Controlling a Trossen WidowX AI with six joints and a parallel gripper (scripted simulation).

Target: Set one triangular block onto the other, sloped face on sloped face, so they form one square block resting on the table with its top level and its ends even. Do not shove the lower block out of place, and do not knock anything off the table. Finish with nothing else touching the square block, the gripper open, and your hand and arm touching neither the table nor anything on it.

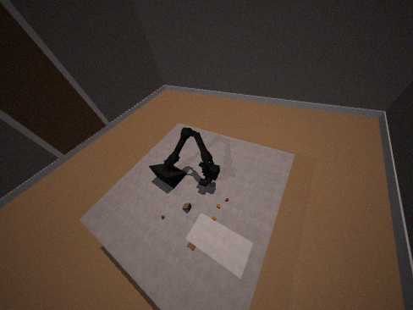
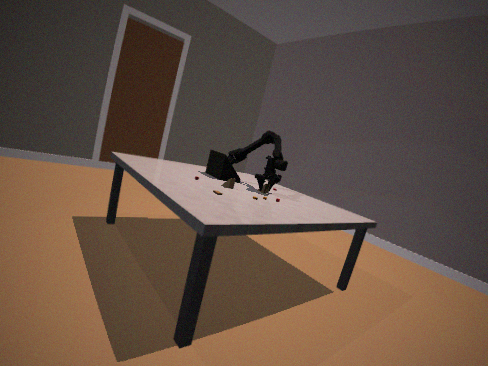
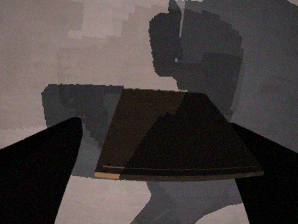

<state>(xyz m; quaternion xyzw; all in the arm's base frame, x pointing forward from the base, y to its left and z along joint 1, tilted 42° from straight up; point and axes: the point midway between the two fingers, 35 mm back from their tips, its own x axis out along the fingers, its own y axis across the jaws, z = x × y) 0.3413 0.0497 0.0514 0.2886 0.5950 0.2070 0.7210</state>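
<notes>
Top view, desk (image 1: pixel 135 203) (image 2: pixel 240 215) (image 3: pixel 30 65): grey top, one arm (image 1: pixel 200 146) (image 2: pixel 272 145) on a dark base (image 1: pixel 173 182) (image 2: pixel 215 162) in the far left part.
Top view, free triangular block (image 1: pixel 186 207) (image 2: pixel 229 183): one, brownish with a darker side, nearer than the gripper (image 1: pixel 205 182) (image 2: pixel 265 189) (image 3: pixel 154 128), well apart from it.
Top view, small pieces: two red pieces (image 1: pixel 227 199) (image 1: pixel 162 217), two orange pieces (image 1: pixel 218 206) (image 1: pixel 214 218), one flat brown piece (image 1: pixel 191 246) (image 2: pixel 217 192) at the left border of a pale rectangle (image 1: pixel 220 243).
Top view, room: open surface between free block and gripper; orange pieces lie to the right of the free block; desk edges well apart from both.
Exterior view, triangular blocks: two, separate; one stands free, the second block (image 2: pixel 265 188) (image 3: pixel 170 145) is down between the fingers.
Exterior view, small pieces: three red, two orange, one flat brown.
Exterior view, edges: all listed pieces inside the desk border.
Wrist view, second block: dark brown, sloping sides, thin lighter strip along its lower edge.
Wrist view, gripper: spread around the block; visible gap at left, contact at right cannot be told.
</notes>
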